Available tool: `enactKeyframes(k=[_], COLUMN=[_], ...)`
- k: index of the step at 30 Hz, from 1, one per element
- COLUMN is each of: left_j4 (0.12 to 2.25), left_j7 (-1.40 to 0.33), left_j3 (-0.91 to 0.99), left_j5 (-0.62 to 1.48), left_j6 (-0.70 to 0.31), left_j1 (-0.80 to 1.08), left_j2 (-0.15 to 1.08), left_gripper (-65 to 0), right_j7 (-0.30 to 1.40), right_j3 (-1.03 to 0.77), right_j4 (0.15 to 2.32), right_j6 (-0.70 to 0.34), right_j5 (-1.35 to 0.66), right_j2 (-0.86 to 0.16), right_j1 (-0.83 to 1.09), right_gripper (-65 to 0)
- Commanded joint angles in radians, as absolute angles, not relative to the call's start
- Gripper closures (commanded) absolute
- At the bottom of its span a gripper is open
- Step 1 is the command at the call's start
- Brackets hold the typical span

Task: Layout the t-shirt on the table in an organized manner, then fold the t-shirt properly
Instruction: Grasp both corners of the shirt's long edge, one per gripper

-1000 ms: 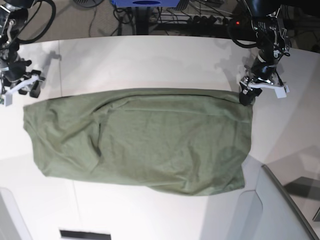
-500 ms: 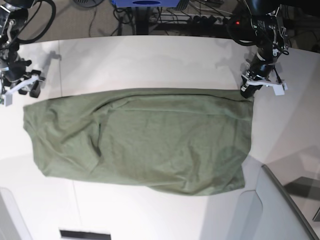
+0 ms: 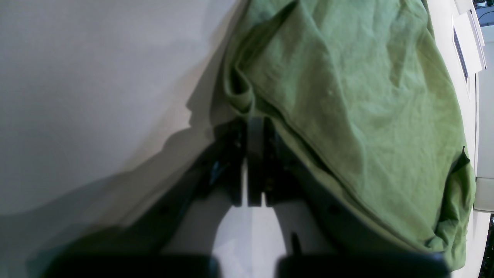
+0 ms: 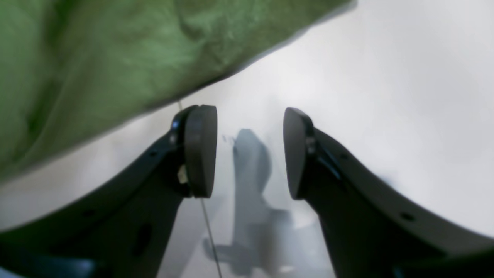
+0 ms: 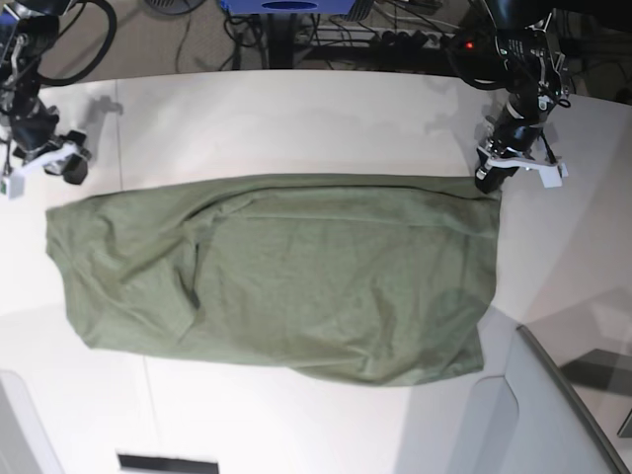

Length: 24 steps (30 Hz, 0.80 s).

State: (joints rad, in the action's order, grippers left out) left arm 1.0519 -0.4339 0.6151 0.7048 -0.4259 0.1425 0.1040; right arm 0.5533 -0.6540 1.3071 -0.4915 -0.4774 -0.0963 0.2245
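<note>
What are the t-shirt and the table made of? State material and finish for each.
The t-shirt: apparently soft woven or knit cloth, likely cotton, matte olive green; it creases and shows a stitched hem. The table: a hard, smooth white top, perhaps laminate; it carries soft shadows and faint sheen.

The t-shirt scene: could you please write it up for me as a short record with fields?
cloth: olive-green t-shirt, spread lengthwise with wrinkles
surface: white table
left gripper: shut on the t-shirt's far corner, at table level
right gripper: open, holding nothing, above bare table just off the shirt's other end
fold stage: shirt lies as a long band; sleeves and neck not visible
nearby: grey angled panel at the near corner
</note>
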Motion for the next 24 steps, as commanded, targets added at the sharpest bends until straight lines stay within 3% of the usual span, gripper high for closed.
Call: enactKeyframes(k=[1,4,9,10,20,24], left_j4=[1.064,1.066,1.066,1.066,1.069,1.069], left_j7=[-0.441,-0.441,-0.443,-0.443,-0.443,-0.443], left_j3=[0.616,0.616,0.616,0.616,0.616,0.616], left_j5=[0.699,0.699,0.699,0.699,0.699,0.699], left_j6=[-0.421,-0.421,-0.421,-0.421,-0.421,-0.421], left_j1=[0.147,0.147,0.147,0.147,0.160,0.162], left_j2=[0.113,0.113,0.114,0.116,0.117,0.117], left_gripper=[0.0,0.0,0.0,0.0,0.0,0.0], right_j7=[0.559,0.559,0.567,0.567,0.561,0.561], right_j3=[-0.680,-0.696,-0.759,-0.771,-0.779,-0.771], right_j4=[1.299,1.239,1.096,1.061,0.863,0.863], right_j6=[-0.489,-0.493,-0.611,-0.627,-0.636,-0.636], right_j5=[-0.493,-0.503,-0.503,-0.503,-0.503,-0.501], right_j2=[-0.116,-0.125,-0.162,-0.171,-0.194,-0.194], right_j1=[0.219,0.203,0.082,0.058,-0.085,-0.099], right_gripper=[-26.6,-29.9,-51.3,-52.7,-52.4,-40.5])
